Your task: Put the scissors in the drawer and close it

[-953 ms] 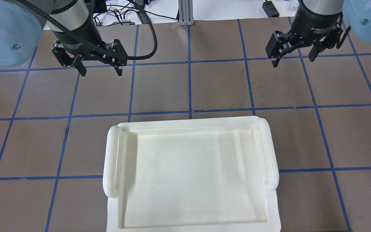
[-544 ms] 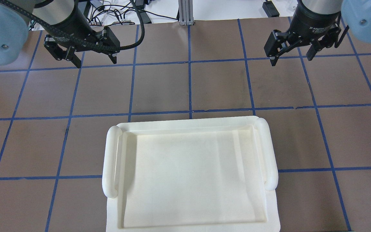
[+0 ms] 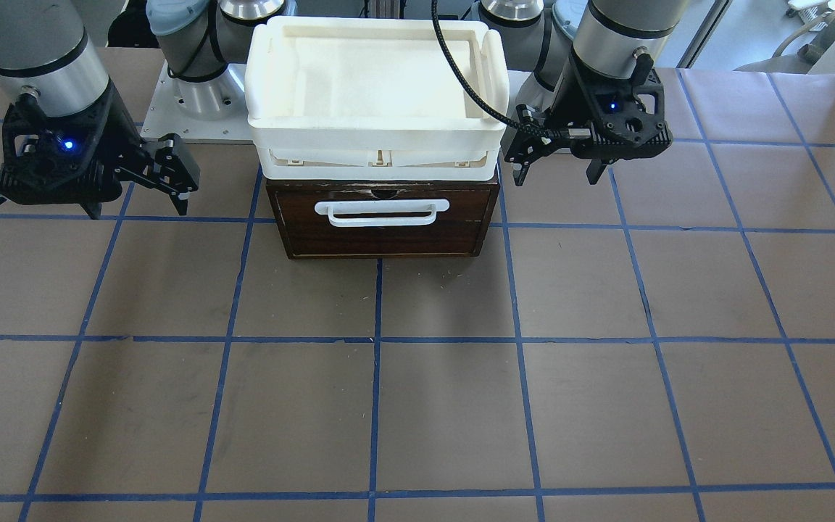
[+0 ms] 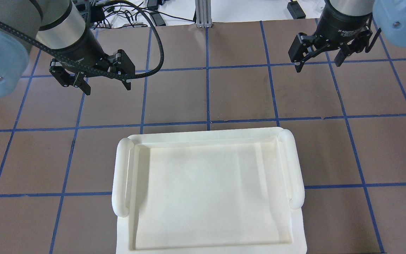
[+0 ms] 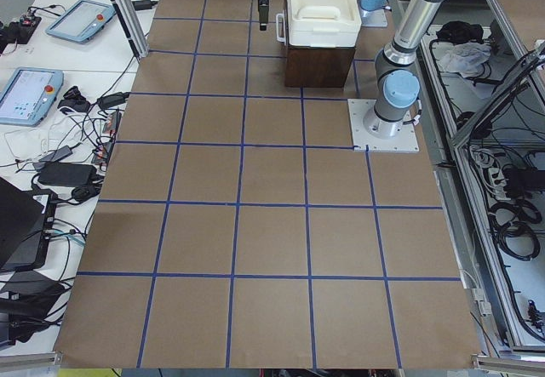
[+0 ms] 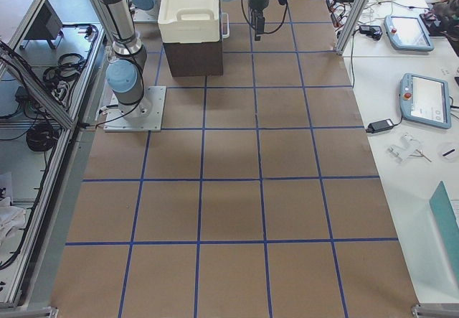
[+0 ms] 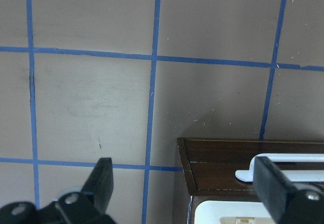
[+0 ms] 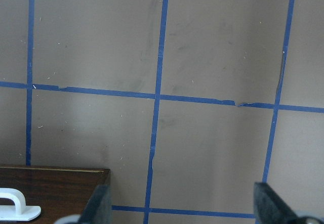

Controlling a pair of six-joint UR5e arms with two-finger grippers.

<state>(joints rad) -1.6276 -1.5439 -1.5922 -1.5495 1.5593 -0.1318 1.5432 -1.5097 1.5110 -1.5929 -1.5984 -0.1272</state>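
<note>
**Drawer shut, both pincers spread and empty**

You have the brown table [image 3: 417, 406] with its blue tape grid under everything. At its robot side stands the white tray [image 3: 377, 134], stacked on top of a dark wooden case. The drawer [image 3: 381, 238] sits in that case, its dark front flush with the frame and facing away from the robot.

The left gripper [image 4: 108, 90] hangs above the table just off the case's left side. Its fingers are spread wide and hold nothing, and its wrist camera catches the case's corner. The right gripper [image 4: 318, 67] hangs off the other side, likewise spread and empty.

The white loop handle [image 3: 381, 212] lies across the drawer front, and neither pincer touches it.
</note>
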